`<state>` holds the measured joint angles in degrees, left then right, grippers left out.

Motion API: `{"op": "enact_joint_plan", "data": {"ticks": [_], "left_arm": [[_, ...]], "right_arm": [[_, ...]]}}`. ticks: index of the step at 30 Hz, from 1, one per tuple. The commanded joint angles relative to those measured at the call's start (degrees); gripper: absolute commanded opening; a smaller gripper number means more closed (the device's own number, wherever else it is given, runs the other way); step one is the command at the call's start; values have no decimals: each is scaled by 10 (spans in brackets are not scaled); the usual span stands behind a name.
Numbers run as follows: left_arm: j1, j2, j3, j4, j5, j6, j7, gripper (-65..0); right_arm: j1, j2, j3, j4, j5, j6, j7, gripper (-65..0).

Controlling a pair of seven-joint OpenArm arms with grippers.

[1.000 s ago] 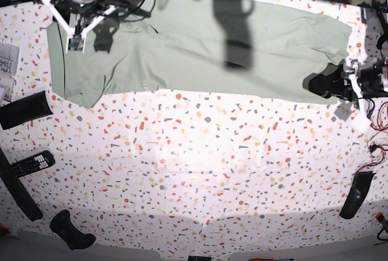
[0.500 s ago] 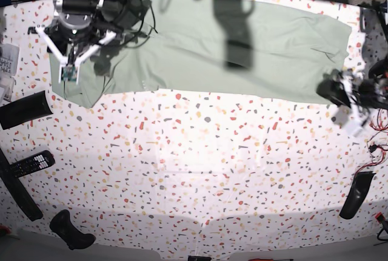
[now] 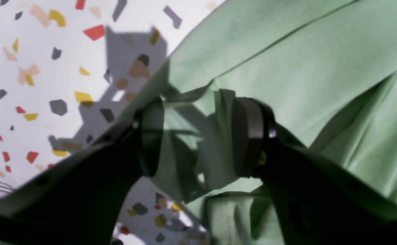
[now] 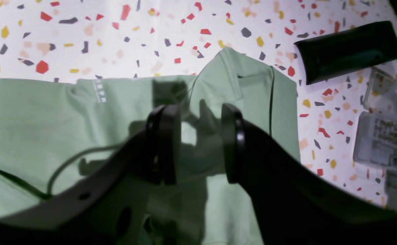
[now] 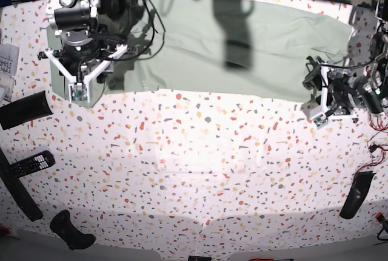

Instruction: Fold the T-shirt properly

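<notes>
The T-shirt [image 5: 242, 42] is lying spread across the far half of the speckled table [image 5: 200, 170], its long lower edge facing the near side. The left gripper [image 3: 198, 136] is sitting at the shirt's end on the base view's right, its jaws standing wide apart with nothing between the pads [image 3: 249, 136]; the green cloth is lying below them. The right gripper [image 4: 198, 143] is hovering over the opposite end, jaws parted, above the folded sleeve corner [image 4: 253, 88]. A dark bar [image 4: 348, 51] and a clear plastic box [image 4: 385, 136] are lying just beside that corner.
</notes>
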<state>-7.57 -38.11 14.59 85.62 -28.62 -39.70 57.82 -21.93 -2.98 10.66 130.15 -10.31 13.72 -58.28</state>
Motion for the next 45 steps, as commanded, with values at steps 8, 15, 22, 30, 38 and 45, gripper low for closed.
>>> {"op": "enact_joint_plan", "data": {"ticks": [8,15,22,30,38,45], "left_arm": [[-8,-11,-5,9,-3,-3,-7,-360],[-8,-11,-5,9,-4,-3,-9,-537],[-9,-11,-5,10,-3,12,9,-650],[-8,-42,-5,37,-95,21,73,-650],[5,-125,-5,107,-201,46,86,-650],[90,-132,-5,136,-194,45,85,-650]], "right_arm": [[2,1,1,11,1,1,17,-450],[2,1,1,11,1,1,17,-450],[2,1,1,11,1,1,17,-450],[2,1,1,11,1,1,17,-450],[2,1,1,11,111,71,18,-451],[2,1,1,11,237,150,64,-451]]}}
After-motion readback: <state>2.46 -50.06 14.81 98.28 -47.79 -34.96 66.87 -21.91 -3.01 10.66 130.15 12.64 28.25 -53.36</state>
